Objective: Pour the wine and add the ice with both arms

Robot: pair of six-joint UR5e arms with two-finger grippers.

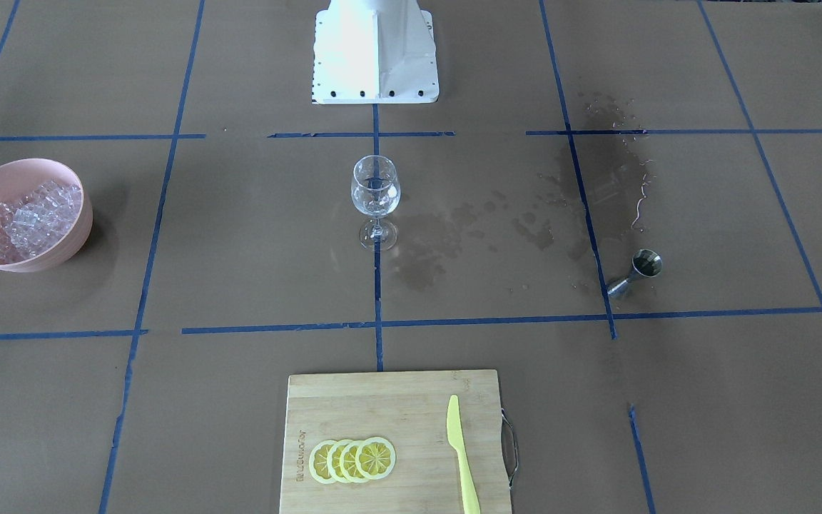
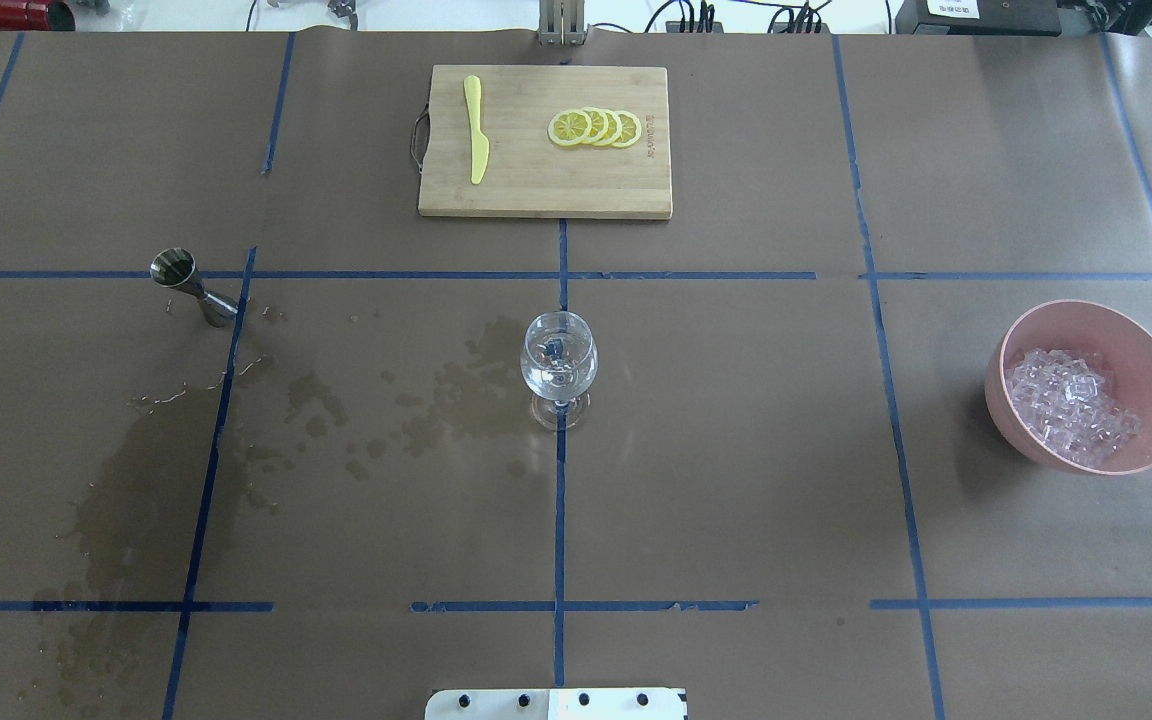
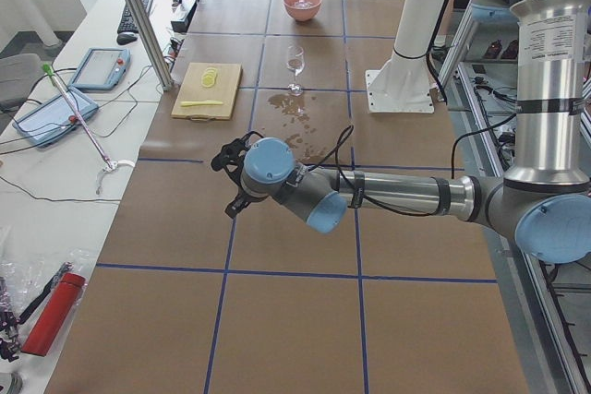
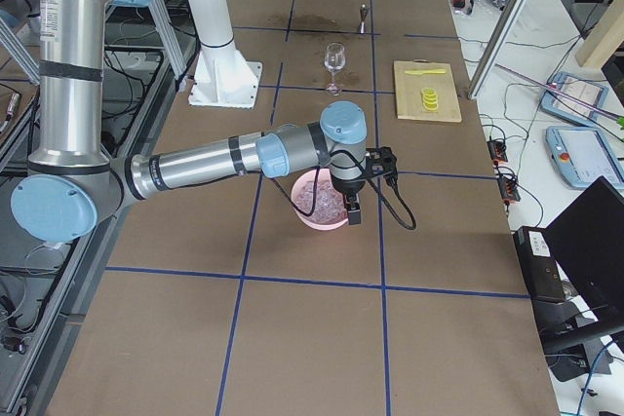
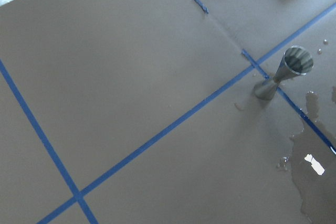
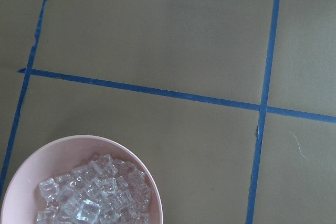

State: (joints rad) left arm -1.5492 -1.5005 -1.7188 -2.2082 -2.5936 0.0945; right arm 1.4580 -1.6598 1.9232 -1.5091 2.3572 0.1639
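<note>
Left hand (image 3: 235, 204): its fingers are apart. It hangs above the table (image 2: 736, 450), and its wrist view shows you the jigger (image 5: 286, 72) upright by a tape line. Right hand (image 4: 351, 209): likewise apart. It hangs over the pink bowl (image 4: 304, 215), which holds the ice (image 6: 89, 198). The wine glass (image 2: 558, 365) stands at centre with a little wine (image 1: 375, 205) in it. Wet stains (image 2: 136, 480) lie on the jigger's side.

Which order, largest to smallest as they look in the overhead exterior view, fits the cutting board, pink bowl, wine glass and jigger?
1. cutting board
2. pink bowl
3. wine glass
4. jigger
The board lies farthest from the camera yet still looks largest, so that ranking seems safe.
</note>
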